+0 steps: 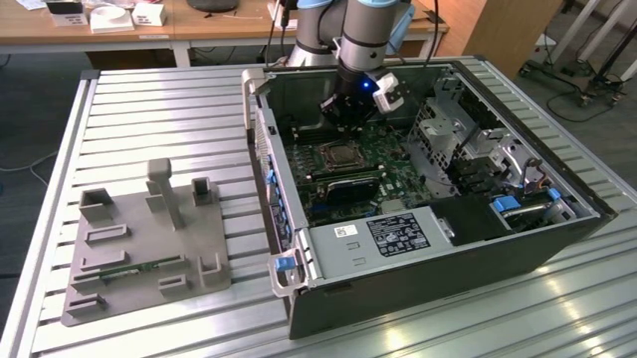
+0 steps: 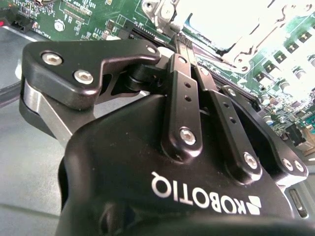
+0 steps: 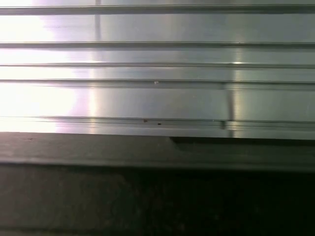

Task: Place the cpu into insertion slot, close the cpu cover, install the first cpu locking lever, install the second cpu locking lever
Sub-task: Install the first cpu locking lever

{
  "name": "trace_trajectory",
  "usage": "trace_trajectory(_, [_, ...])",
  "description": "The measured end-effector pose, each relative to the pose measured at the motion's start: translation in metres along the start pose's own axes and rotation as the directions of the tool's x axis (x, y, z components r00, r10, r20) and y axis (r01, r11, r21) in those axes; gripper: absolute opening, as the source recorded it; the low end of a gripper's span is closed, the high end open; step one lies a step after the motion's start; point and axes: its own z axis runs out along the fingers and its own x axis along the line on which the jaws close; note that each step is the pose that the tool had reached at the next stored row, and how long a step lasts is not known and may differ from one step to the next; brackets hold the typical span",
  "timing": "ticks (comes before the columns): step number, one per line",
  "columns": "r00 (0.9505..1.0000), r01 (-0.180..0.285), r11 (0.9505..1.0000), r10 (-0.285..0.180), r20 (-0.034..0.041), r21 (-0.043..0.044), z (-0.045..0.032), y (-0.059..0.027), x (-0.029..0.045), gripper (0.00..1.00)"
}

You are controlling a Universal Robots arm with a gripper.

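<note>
While the arm reaches down into the open computer case (image 1: pixel 438 224), its gripper (image 1: pixel 348 119) hangs just above the green motherboard (image 1: pixel 344 183), at the far edge of the insertion slot (image 1: pixel 341 156). In the second wrist view the two black fingers (image 2: pixel 183 93) lie pressed together, side by side, with no gap visible between them; their tips (image 2: pixel 178 42) run toward a bright metal frame, the cpu cover (image 2: pixel 231 24), and whether they pinch a thin lever there or merely touch the frame cannot be told. In the exterior view the slot sits near the middle of the board, with a silvery square inside its metal rim, which looks like the cpu (image 1: pixel 344 155) already seated. A power supply (image 1: pixel 383 235) fills the near end of the case. On the ribbed aluminium table (image 1: pixel 149 104), well apart to the exterior view's left, stands a grey fixture tray (image 1: pixel 139 253). The first wrist view shows the table's slats (image 3: pixel 157 73) beyond a dark edge.
</note>
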Motion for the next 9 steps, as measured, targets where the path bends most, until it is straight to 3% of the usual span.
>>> trace_trajectory(9, [1.0, 0.0, 0.9999, 0.0, -0.0002, 0.0156, 0.0021, -0.0001, -0.0002, 0.11])
